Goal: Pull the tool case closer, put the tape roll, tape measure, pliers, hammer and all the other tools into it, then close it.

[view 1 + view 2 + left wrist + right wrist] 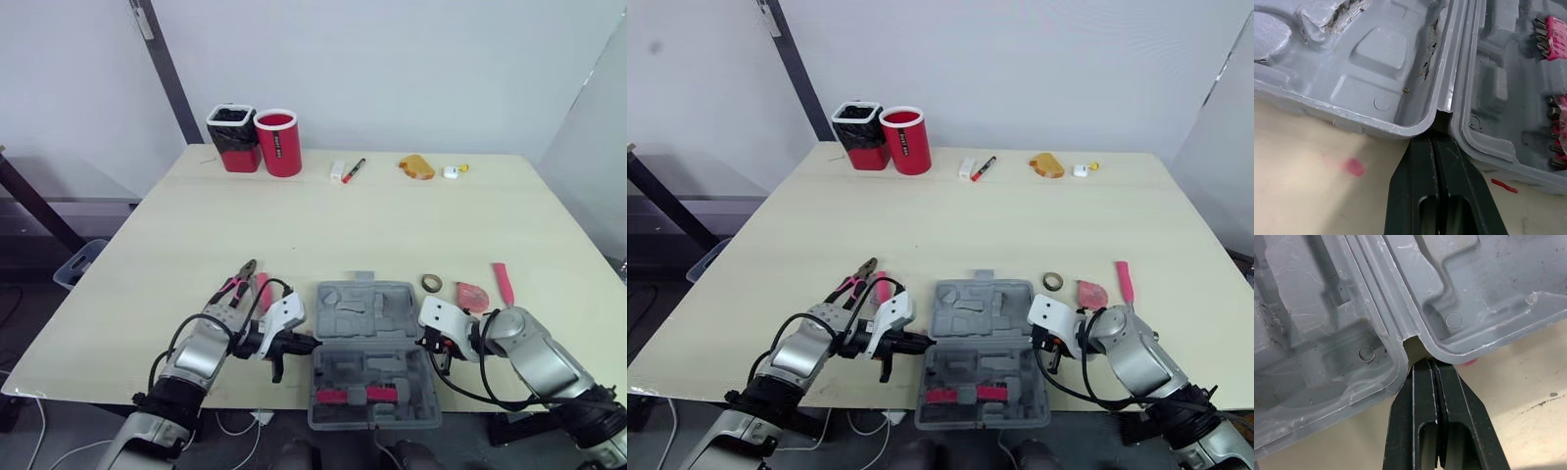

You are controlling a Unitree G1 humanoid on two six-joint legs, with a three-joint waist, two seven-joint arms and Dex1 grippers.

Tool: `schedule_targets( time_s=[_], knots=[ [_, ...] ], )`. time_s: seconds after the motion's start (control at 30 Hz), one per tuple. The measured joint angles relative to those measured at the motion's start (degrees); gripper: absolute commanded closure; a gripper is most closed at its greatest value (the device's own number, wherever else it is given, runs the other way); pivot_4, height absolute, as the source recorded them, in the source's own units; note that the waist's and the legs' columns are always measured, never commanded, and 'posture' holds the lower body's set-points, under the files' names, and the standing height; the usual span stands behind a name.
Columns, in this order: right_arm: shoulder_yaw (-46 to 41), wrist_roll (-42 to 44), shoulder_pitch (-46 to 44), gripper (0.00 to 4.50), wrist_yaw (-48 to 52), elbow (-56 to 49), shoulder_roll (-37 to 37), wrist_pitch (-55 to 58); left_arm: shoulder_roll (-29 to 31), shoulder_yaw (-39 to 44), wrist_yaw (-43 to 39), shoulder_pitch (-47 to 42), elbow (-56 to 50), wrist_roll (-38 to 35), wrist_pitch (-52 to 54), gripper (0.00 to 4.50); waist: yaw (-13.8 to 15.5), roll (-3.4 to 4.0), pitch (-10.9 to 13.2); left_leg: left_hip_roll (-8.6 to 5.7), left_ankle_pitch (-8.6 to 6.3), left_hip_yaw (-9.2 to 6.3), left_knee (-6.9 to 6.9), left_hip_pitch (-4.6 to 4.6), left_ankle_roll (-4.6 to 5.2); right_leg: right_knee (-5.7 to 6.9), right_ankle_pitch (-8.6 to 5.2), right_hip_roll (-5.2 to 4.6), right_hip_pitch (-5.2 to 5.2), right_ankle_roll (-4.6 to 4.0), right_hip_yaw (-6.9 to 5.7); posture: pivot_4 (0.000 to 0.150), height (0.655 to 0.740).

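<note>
The grey tool case (370, 338) lies open near the table's front edge, with pink bits (358, 396) in its near half. My left gripper (306, 345) is shut, its tips pressed into the hinge notch (1442, 117) on the case's left side. My right gripper (427, 345) is shut too, its tips at the hinge notch (1413, 345) on the right side. Pink-handled pliers (238, 282) lie left of the case, just beyond my left gripper. The tape roll (431, 283), a red tape measure (472, 295) and a red-handled tool (504, 282) lie to the case's right.
At the table's far edge stand a red bin lined with a black bag (232, 137) and a red cup (278, 143), with a white block (337, 170), a marker (354, 169), an orange object (416, 166) and a small white item (451, 171).
</note>
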Motion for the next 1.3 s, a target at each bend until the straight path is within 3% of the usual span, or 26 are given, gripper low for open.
schedule_targets(
  time_s=[1.3],
  knots=[
    [-0.29, 2.1, 1.98, 4.5, -1.12, -2.56, -0.82, 1.87, 1.98, -1.16, 1.75, 2.14, -4.16, -2.74, 3.74, 4.47, 0.0, -0.02, -0.09, 0.01, 0.0, -0.05, -0.03, -0.01, 0.0, -0.06, -0.09, -0.02, -0.01, -0.12, 0.0, 0.15, 0.74]
  ],
)
